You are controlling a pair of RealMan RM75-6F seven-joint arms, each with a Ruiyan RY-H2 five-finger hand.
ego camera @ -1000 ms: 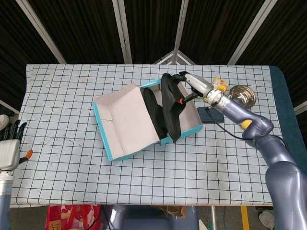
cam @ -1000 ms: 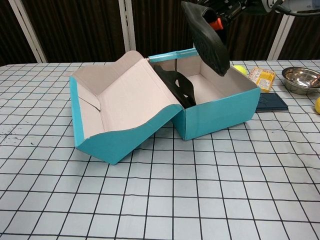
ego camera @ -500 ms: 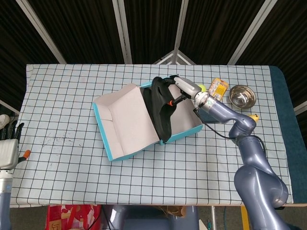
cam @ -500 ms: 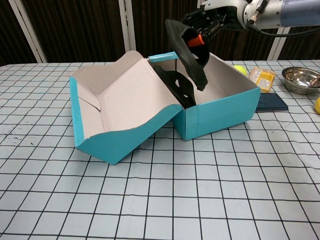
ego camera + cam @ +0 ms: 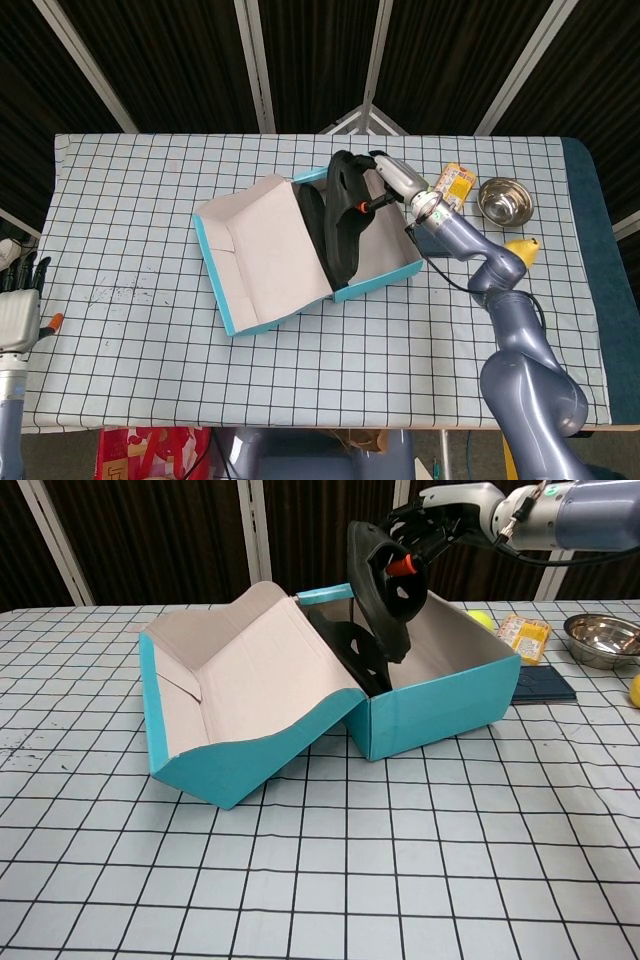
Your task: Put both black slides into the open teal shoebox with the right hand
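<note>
The teal shoebox (image 5: 378, 282) (image 5: 440, 708) stands open mid-table, its lid (image 5: 262, 250) (image 5: 245, 680) folded out to the left. One black slide (image 5: 314, 222) (image 5: 352, 650) leans inside against the box's left wall. My right hand (image 5: 392, 178) (image 5: 432, 520) grips the second black slide (image 5: 345, 220) (image 5: 380, 595), which hangs toe-down over the box's interior, just beside the first one. My left hand (image 5: 18, 300) rests at the table's far left edge, fingers apart, holding nothing.
Right of the box lie a dark blue wallet (image 5: 545, 685), a yellow packet (image 5: 455, 182) (image 5: 524, 637), a steel bowl (image 5: 503, 202) (image 5: 602, 638), a small green-yellow ball (image 5: 481, 619) and a yellow fruit (image 5: 524, 247).
The right hand first swung the held slide left over the box, then shifted slightly right and turned it more upright, lowering its toe toward the box interior. The left hand stayed put.
</note>
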